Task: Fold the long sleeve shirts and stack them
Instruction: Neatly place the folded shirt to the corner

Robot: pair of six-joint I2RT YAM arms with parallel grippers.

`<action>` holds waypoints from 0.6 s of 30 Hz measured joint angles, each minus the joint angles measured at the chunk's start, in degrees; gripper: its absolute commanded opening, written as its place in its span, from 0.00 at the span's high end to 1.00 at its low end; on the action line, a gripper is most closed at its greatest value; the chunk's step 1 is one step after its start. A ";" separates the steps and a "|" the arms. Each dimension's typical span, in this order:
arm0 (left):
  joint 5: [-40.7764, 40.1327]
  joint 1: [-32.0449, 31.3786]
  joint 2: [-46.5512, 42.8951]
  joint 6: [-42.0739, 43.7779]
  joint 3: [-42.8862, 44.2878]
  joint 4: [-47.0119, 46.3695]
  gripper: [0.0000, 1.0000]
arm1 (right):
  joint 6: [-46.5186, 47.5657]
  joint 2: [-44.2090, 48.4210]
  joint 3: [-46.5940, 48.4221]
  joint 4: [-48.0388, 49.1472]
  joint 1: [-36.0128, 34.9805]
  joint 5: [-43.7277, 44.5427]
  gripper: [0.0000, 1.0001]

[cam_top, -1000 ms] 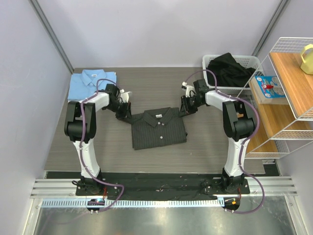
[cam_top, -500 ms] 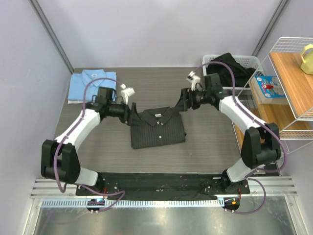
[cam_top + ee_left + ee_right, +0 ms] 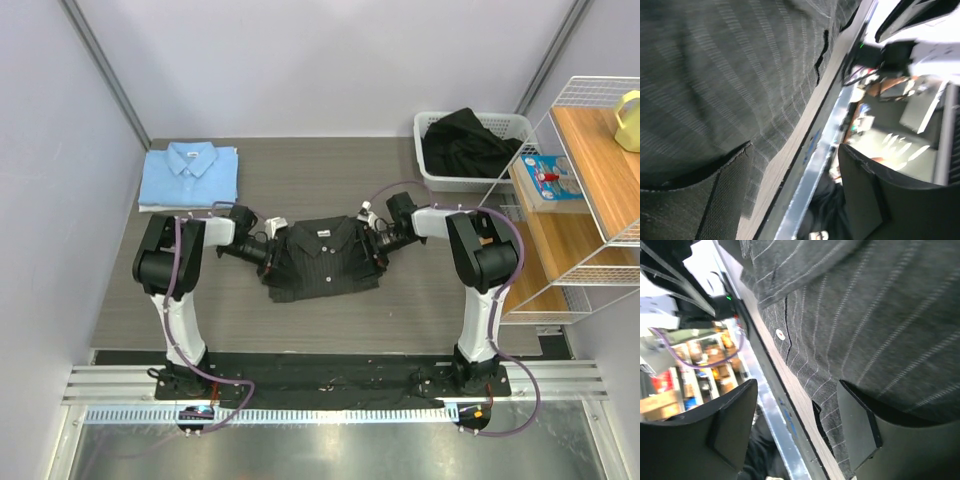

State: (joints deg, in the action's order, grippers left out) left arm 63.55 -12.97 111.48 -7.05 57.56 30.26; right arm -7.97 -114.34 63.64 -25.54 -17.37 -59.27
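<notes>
pinstripe shirt [image 3: 322,262] sits folded mid-bench [image 3: 320,190], collar to the far side, front up. left claw [image 3: 268,250] at its left edge, right claw [image 3: 377,243] at its right edge, both low against the cloth. placement makes sense: shirt is far wider than either claw, so one per side keeps the fold square when it gets lifted or slid

both claws wide, holding nothing. left wrist view: one finger [image 3: 695,200] over the cloth, the other [image 3: 880,200] out past the hem, shirt edge and a strip of bench between them. right wrist view mirrors it: one finger [image 3: 865,435] over fabric, the other [image 3: 725,435] clear of it, a button [image 3: 781,334] in the gap. reads as straddling the side edges ready to pinch; cannot tell if any finger is under the bundle

blue shirt [image 3: 190,175] lies folded in the far left corner, well apart from the pinstripe one. my guess: that's the stack base and the pinstripe goes on top. basket [image 3: 428,122] far right holds a dark garment [image 3: 465,145], neither arm near it

risk: uneven pinch and the fold opens on the way over; near left corner of the bundle looks a bit bunched
</notes>
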 measured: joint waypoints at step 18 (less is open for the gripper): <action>-33.22 7.48 -50.07 -2.01 1.25 -7.52 0.00 | 11.74 21.79 7.43 -1.20 -8.68 26.73 0.42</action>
State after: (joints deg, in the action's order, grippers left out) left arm 30.33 -5.50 61.41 -9.06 58.81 22.74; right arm 3.77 -92.55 71.07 -26.74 -26.04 -32.53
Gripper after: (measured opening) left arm 0.996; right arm 0.627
